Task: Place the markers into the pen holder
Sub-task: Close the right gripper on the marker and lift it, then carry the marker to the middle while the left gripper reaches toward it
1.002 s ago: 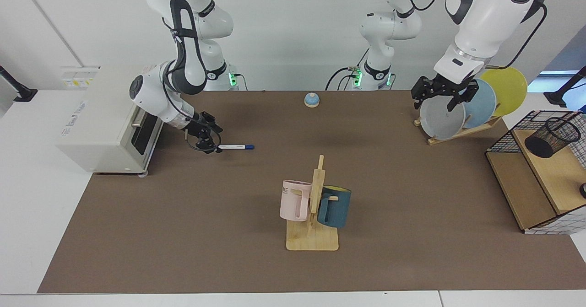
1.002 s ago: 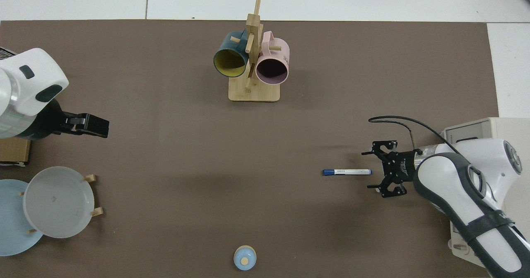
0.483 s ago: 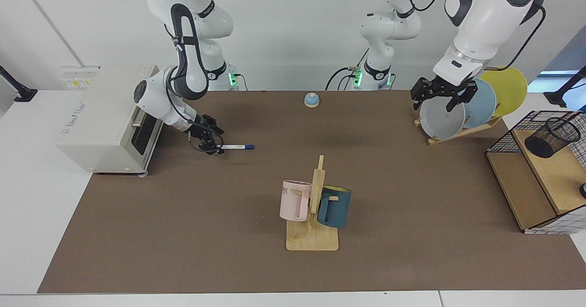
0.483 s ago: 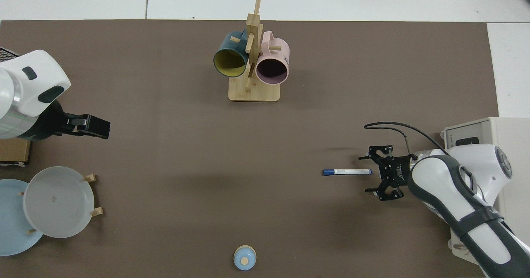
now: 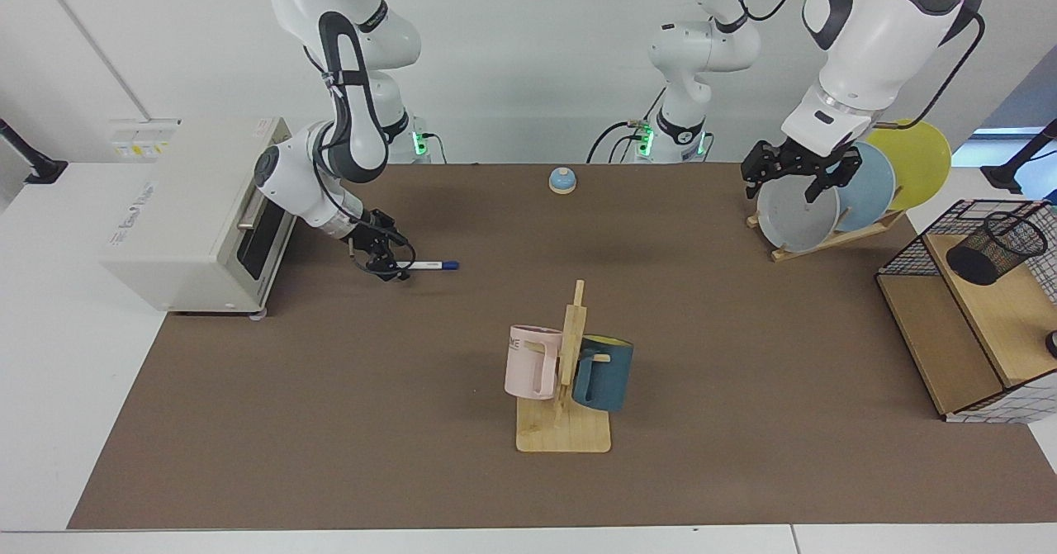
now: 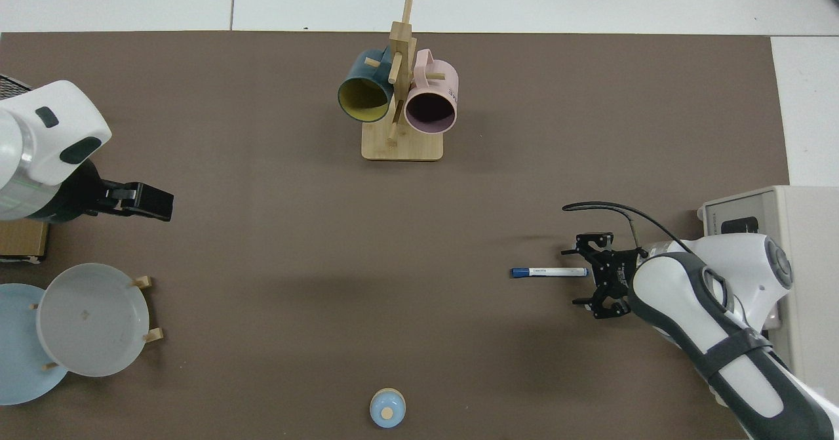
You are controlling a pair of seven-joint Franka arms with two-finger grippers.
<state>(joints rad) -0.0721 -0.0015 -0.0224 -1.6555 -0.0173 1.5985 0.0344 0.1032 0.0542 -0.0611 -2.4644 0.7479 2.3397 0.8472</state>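
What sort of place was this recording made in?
Most likely a robotics lab staged as a kitchen and desk area: two arms stand bolted at a mat-covered table set with props, namely a mug tree, a plate rack, a toaster oven, and a pen holder.

Counted: 1 marker (image 5: 428,266), 1 pen holder (image 5: 995,248), 2 mugs (pink (image 5: 531,362) & dark blue (image 5: 604,372)) on 1 mug rack (image 5: 564,434), 3 plates – grey (image 5: 795,213), blue (image 5: 871,185), yellow (image 5: 918,162) – 1 bell (image 5: 562,180), 1 toaster oven (image 5: 194,211), 1 wire shelf (image 5: 974,331), 2 arms w/ 2 grippers: right (image 5: 400,267), left (image 5: 791,181).
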